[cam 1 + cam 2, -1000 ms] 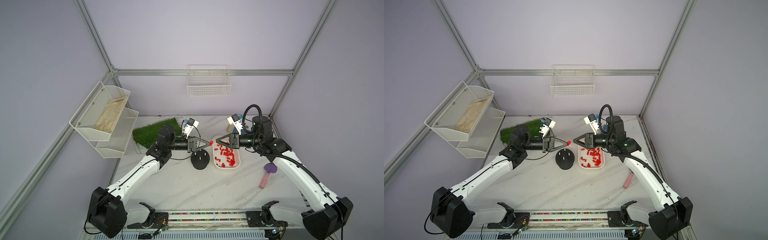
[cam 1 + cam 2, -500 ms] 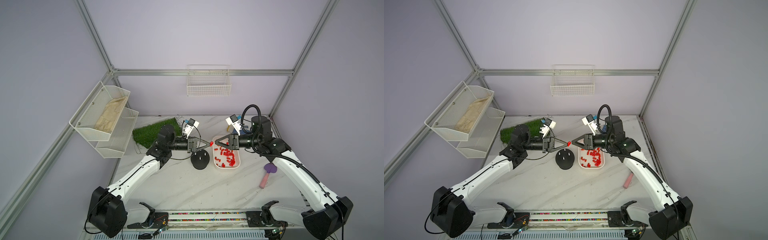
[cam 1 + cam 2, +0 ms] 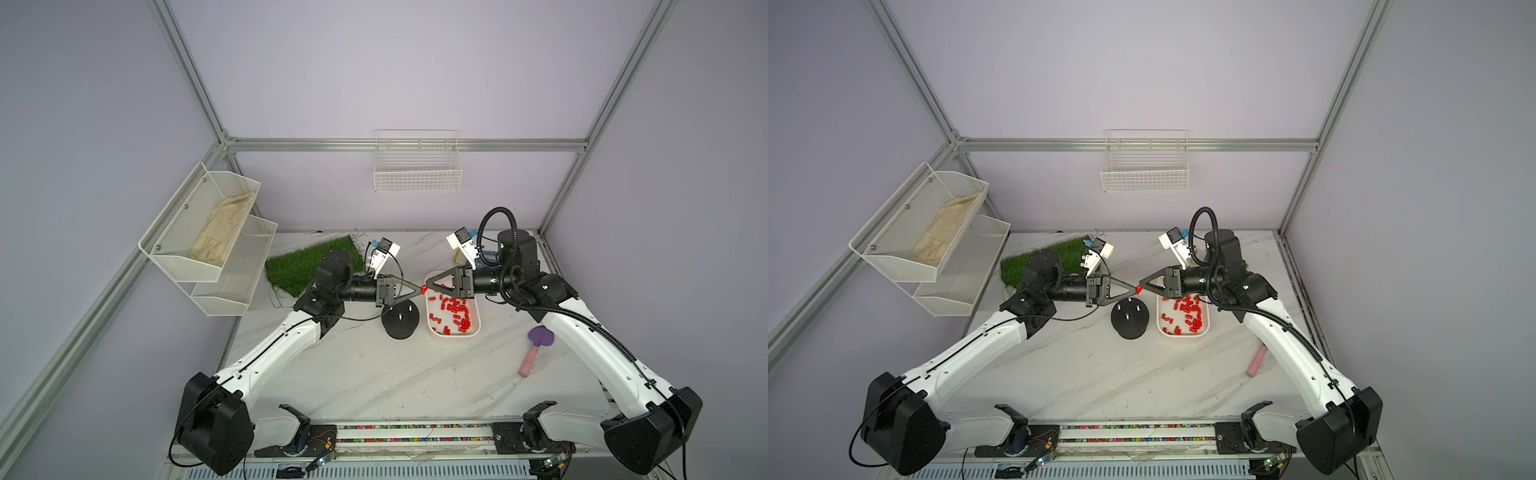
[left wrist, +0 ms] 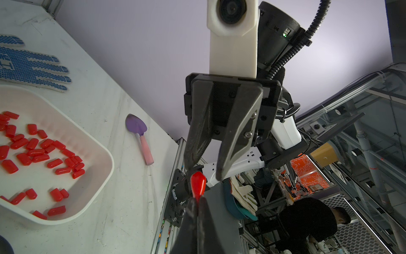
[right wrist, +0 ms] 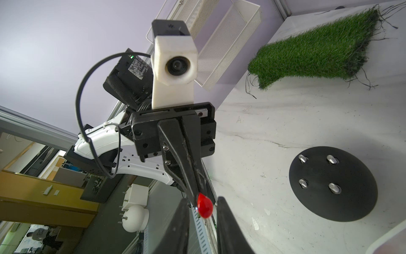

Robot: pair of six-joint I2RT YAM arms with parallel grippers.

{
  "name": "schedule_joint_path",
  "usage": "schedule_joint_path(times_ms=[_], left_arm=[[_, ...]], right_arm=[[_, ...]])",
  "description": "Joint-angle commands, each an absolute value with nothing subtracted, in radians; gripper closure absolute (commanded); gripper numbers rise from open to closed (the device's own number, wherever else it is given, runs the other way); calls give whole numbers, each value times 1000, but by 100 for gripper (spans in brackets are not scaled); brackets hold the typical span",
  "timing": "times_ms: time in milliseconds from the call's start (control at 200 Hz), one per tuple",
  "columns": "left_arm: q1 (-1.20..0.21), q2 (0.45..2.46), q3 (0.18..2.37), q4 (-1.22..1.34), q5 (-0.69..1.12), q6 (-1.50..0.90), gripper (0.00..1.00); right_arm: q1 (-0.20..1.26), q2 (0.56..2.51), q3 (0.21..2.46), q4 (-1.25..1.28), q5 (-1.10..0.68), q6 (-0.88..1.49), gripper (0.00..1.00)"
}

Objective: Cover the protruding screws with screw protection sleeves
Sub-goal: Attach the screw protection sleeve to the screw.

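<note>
**Sleeve:** 1 red sleeve (image 4: pixel 198 183) is held in the air, off the table (image 3: pixel 374 374). It is pinched by 1 end between the pressed-together jaws of the left gripper (image 3: pixel 419 291).

**Right gripper:** The right gripper (image 4: pixel 205 168) is set tip to tip against the left one. Its jaws are spread, with 1 placed on each side of the sleeve's free end. In the right wrist view a narrow gap is seen between each jaw and the sleeve.

**Screws:** 4 screws (image 5: pixel 331 159) are found upright on the black base (image 5: pixel 351 198), all bare metal. The base is stood on the table just beside the white tray (image 3: pixel 453 334). In both top views it is seen just below the meeting gripper tips.

**Stock:** Many loose sleeves (image 3: pixel 455 311) are scattered inside the tray.

**Surroundings:**
- A trowel (image 3: pixel 536 349) is laid on the table, well apart from the tray on the right arm's side.
- A blue-dotted glove (image 4: pixel 33 66) is laid beyond the tray.
- A grass mat (image 3: pixel 307 266) is placed behind the left arm, near the back wall.
</note>
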State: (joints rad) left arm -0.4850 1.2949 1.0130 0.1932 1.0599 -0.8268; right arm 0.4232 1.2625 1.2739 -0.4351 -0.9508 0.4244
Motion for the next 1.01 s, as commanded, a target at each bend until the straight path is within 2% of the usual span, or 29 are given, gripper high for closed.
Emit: schedule_joint_path(times_ms=[0,255,335,615,1000], left_arm=[[-489,1295,1045,203,1071,-821,100],[-489,1299,1051,197,1070,-816,100],[-489,1301,1051,196,1071,-816,100],[-489,1296,1052,186,1066,-810,100],[-489,1294,1058,160,1062,-794,99]], right_arm=[[430,1270,1298,-430,-948,411,76],[437,1273,1293,-439,-956,401,74],[441,1276,1291,-436,-949,403,79],[443,1278,1292,-449,-957,391,82],[448,1269,1291,-500,-936,356,93]])
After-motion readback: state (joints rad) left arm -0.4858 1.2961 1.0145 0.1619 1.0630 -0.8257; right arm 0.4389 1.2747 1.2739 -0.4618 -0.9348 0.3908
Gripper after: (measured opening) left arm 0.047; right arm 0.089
